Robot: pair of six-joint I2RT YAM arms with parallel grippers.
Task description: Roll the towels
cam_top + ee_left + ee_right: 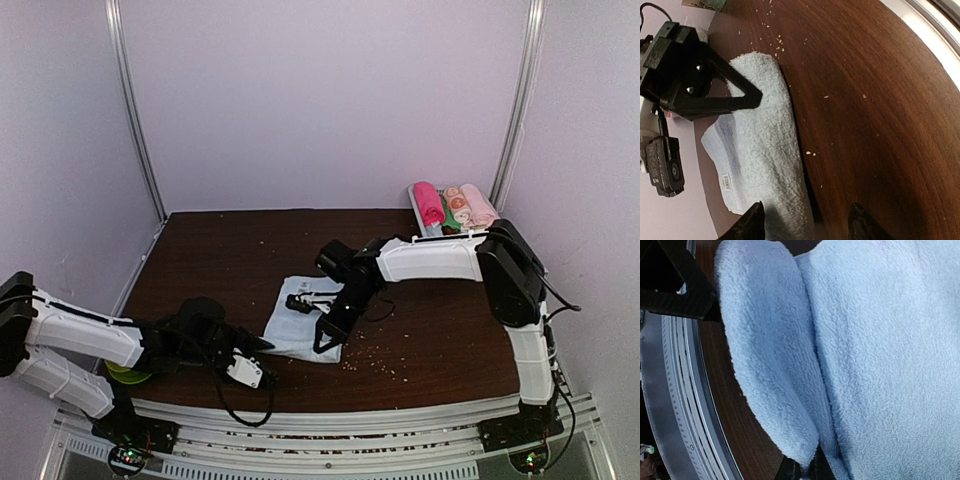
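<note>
Pale blue terry-cloth hand towel (303, 318) lies part-folded on the dark wooden table (220, 250), right hand (802, 471) pinched shut on its doubled edge, left hand (805, 222) parted astride the near end: rolling looks barely begun, and next calls for turning that fold over evenly.

The pale blue towel (880, 365) is seen as soft, looped terry cloth, matt and fuzzy. The table (875, 125) is finished in dark wood grain, smooth with a faint sheen. The rail (670, 405) at its edge is shown as ribbed, dull grey metal.
</note>
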